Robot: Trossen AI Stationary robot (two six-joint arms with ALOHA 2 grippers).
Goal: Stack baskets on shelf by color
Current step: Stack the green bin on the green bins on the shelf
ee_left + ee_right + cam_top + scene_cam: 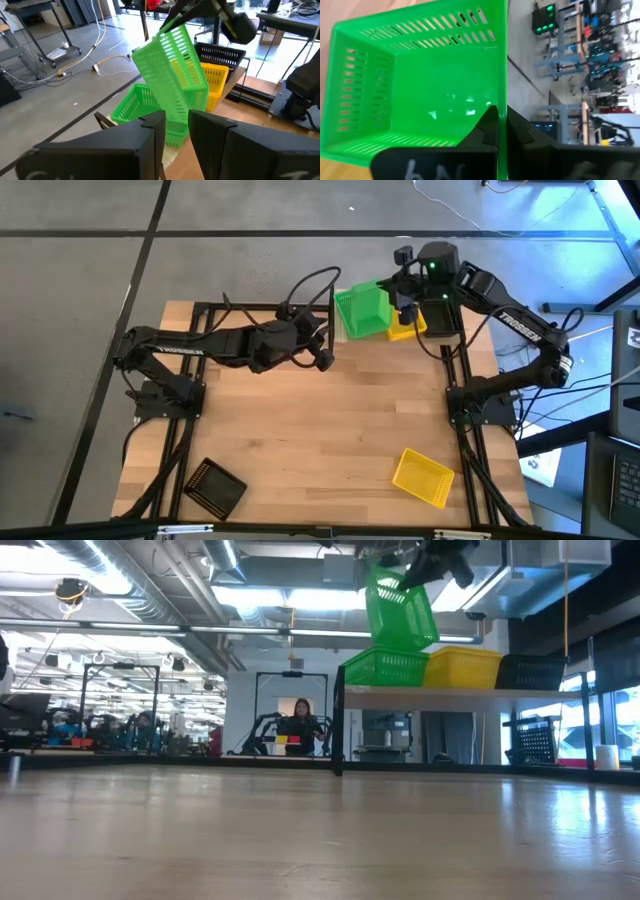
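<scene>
A bright green perforated plastic basket (362, 311) is held tilted in the air at the upper centre of the high view, its wall pinched between the closed fingers of the right gripper (501, 131). In the low view this basket (401, 608) hangs at the upper right of the frame, just above a second green mesh basket (385, 667) resting on the pale light-wood shelf (440, 693). Beside that one on the shelf, toward the right of the frame, a yellow mesh basket (465, 667) and then a black mesh basket (530, 671) are seen.

The left gripper (322, 352) is found near the centre of the high view, just beside the shelf, with its fingers (150, 131) set slightly apart and holding nothing.

On the darker wooden tabletop (310, 430), another yellow basket (422, 477) lies at the lower right and another black basket (216, 487) at the lower left, well apart.

A person (300, 726) is visible far behind the table in the low view.
</scene>
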